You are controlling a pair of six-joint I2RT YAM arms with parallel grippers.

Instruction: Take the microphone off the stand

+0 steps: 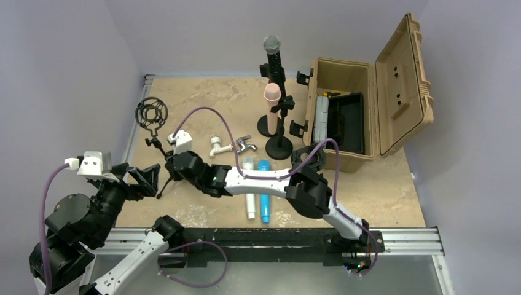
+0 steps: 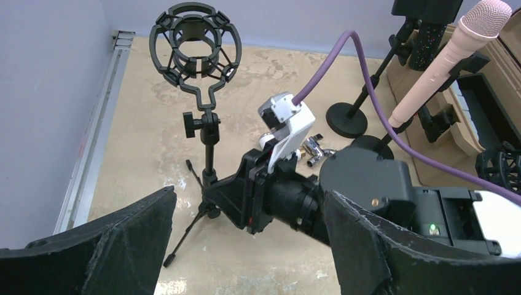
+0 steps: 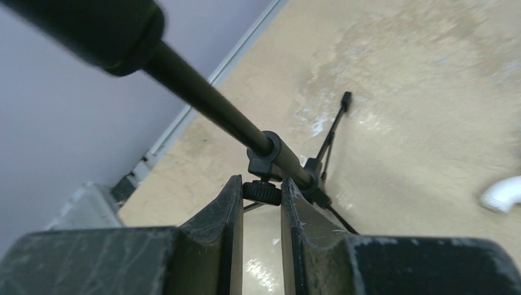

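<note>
A black microphone (image 1: 273,55) with a grey head and a pink microphone (image 1: 272,98) each stand in a clip on a round-based stand at the back middle. The pink one also shows in the left wrist view (image 2: 448,58). A small tripod stand (image 1: 161,150) at the left carries an empty black shock mount (image 1: 152,114). My right gripper (image 3: 261,184) is shut on a small black knob (image 3: 261,192) on the tripod's pole. My left gripper (image 1: 144,181) is open and empty, just left of the tripod's legs.
A white microphone (image 1: 249,190) and a blue one (image 1: 265,193) lie side by side under my right arm. Two tap fittings (image 1: 218,146) lie near the middle. An open tan case (image 1: 362,104) stands at the right. A wall runs along the left.
</note>
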